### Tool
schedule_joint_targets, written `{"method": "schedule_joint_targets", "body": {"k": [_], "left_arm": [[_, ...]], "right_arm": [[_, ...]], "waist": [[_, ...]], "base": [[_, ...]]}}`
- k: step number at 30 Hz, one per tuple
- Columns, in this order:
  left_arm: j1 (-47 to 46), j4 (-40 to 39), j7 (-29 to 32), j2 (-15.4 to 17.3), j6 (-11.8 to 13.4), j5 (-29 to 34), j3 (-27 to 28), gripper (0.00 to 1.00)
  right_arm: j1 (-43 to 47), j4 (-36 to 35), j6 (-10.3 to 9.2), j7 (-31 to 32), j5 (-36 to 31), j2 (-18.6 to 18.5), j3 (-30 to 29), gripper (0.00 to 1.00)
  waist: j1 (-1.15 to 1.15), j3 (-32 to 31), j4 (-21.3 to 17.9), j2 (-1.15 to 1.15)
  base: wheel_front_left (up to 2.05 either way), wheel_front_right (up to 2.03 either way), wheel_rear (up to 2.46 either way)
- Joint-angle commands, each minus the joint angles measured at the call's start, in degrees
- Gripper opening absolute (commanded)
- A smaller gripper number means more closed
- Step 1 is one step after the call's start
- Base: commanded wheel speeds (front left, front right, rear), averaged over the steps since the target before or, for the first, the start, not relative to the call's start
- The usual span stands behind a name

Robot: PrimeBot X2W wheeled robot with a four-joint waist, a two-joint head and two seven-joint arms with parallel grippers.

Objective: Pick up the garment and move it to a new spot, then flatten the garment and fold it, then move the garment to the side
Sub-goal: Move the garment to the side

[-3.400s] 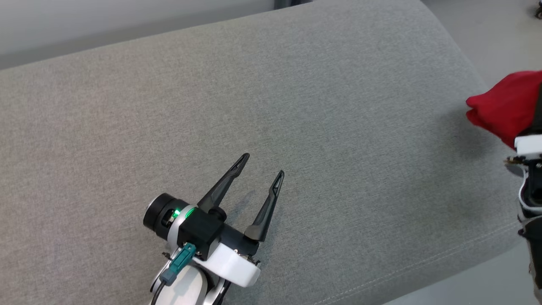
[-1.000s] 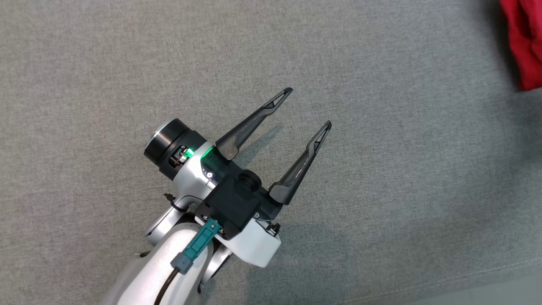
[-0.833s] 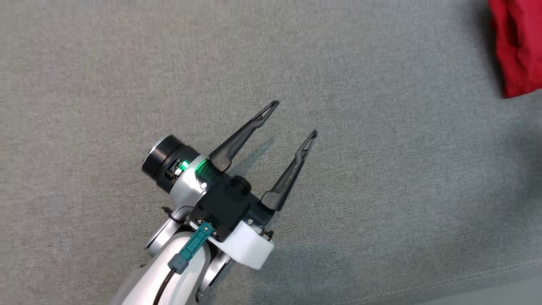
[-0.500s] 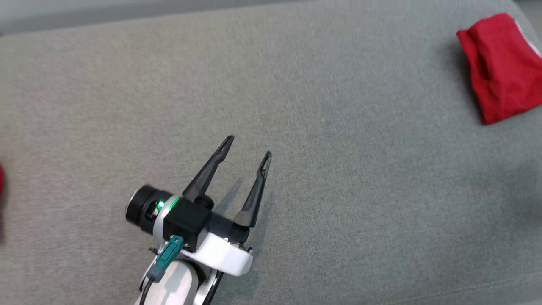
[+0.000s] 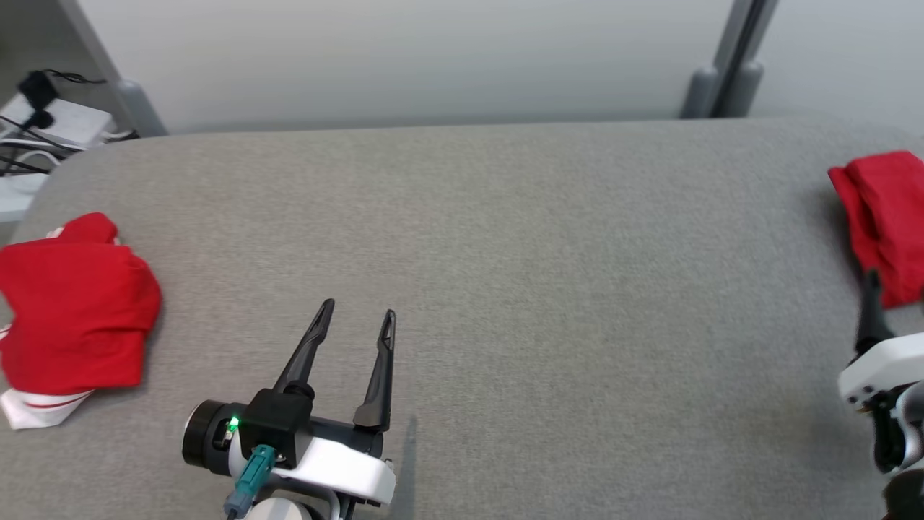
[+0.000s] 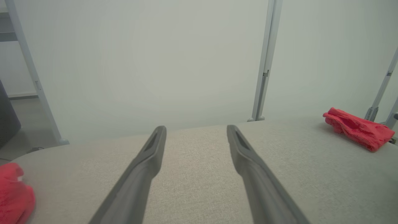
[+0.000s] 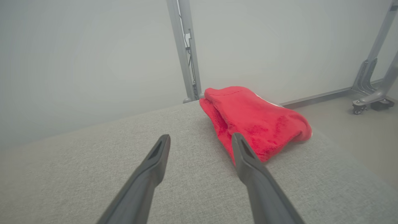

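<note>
Two sets of jaws wide, empty — left gripper (image 5: 359,309), right gripper (image 7: 200,137); folded garment (image 5: 884,217) cropped at head-view edge.

Two garments on one grey fabric-covered cushion (image 5: 505,253): folded red cloth garment (image 5: 884,217) at 3 o'clock, crumpled red cloth garment with white striped trim (image 5: 72,310) at 9 o'clock. Two white-and-black claws: left claw (image 5: 359,309) at 7 o'clock, right claw (image 7: 201,137) at 4 o'clock. Two long dark fingers (image 5: 304,350) on each, four in all. Two posts past the far edge: slanted grey metal post (image 5: 137,108) at 11 o'clock, upright grey metal post (image 5: 729,72) at 1 o'clock. One white box with black cables (image 5: 58,119) at 10 o'clock.
</note>
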Motion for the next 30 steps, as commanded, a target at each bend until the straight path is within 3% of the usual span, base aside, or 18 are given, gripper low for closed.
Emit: {"method": "schedule_joint_targets", "body": {"k": [1, 6, 16, 30], "left_arm": [[-0.6, -1.0, -0.7, 0.4, 1.0, 0.1, 2.3, 1.0], [0.5, -0.6, -1.4, -0.1, 1.9, -1.0, 3.8, 1.0], [1.6, -0.6, -1.9, -0.7, 0.2, -2.5, 5.4, 1.0], [4.1, -4.0, -1.9, -2.4, -3.2, 0.4, 9.0, 1.0]], "right_arm": [[2.0, -4.1, 0.07, -0.8, -1.2, 0.5, 2.3, 1.0], [6.5, -12.1, 0.07, -0.8, -2.4, 3.4, 5.0, 1.0], [13.8, -28.8, 0.07, -0.8, -1.5, 5.1, 14.6, 1.0], [26.3, -45.0, 0.07, -0.8, -2.0, 7.3, 14.2, 1.0]], "waist": [[0.0, -2.6, 2.7, 0.0], [0.0, -4.4, 4.9, 0.0], [0.0, -6.4, 6.8, 0.0], [0.0, -8.2, 5.7, 0.0]], "base": [[0.0, 0.0, 0.0], [0.0, 0.0, 0.0], [0.0, 0.0, 0.0], [0.0, 0.0, 0.0]]}}
